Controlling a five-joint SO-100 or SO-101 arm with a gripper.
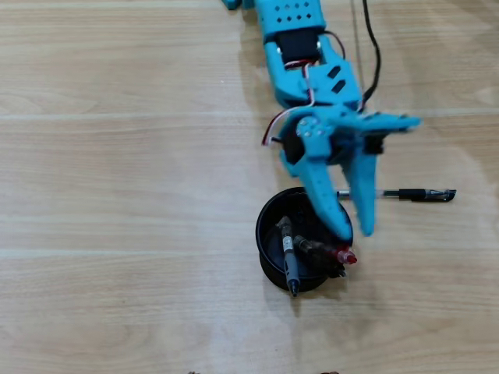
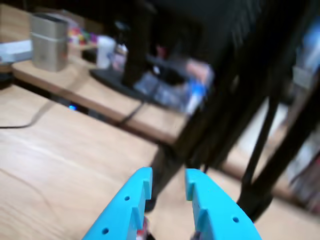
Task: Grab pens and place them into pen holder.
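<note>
wrist view background blurred, black pen [image 1: 417, 195] perhaps partly hidden

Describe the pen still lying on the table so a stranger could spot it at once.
In the overhead view, find the round black pen holder under the blue arm. Look right of it, past the tool: a black and clear pen lies flat on the wood, the only one outside the holder.

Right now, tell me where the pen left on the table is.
In the overhead view the pen lies flat on the table, right of the holder, with its left end passing behind the claw.
</note>
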